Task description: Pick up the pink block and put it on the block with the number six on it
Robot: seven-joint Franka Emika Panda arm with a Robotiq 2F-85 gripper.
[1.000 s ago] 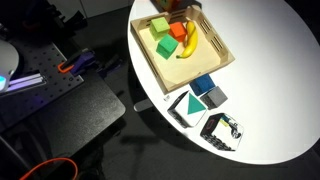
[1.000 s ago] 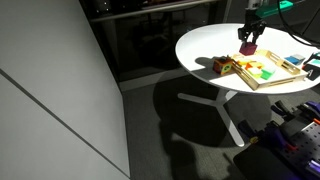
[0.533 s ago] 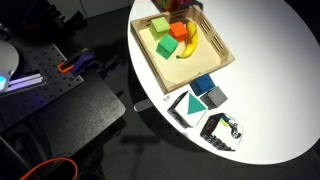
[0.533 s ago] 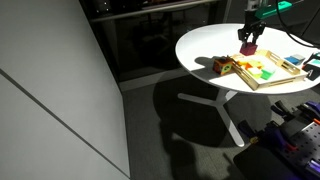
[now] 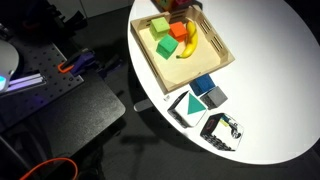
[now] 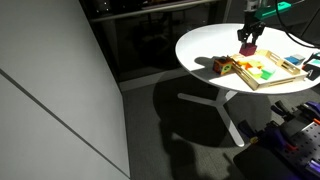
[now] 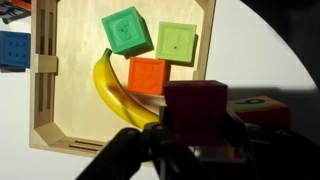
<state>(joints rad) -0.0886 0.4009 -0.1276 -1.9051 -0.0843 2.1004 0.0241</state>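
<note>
Nothing moved; gripper (image 7: pixel 196 150) still clamps pink block (image 7: pixel 197 106) near banana (image 7: pixel 113 88).

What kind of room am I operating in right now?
Likely a robotics lab: a black perforated breadboard bench with a metal rail, a loose orange cable, and a round white table.

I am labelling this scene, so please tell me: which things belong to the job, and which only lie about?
Job:
- pink block, held in gripper
- block beside the tray, at; likely the target, number unreadable

Lying about:
- banana
- two green cubes
- orange-red block
- blue block
</note>
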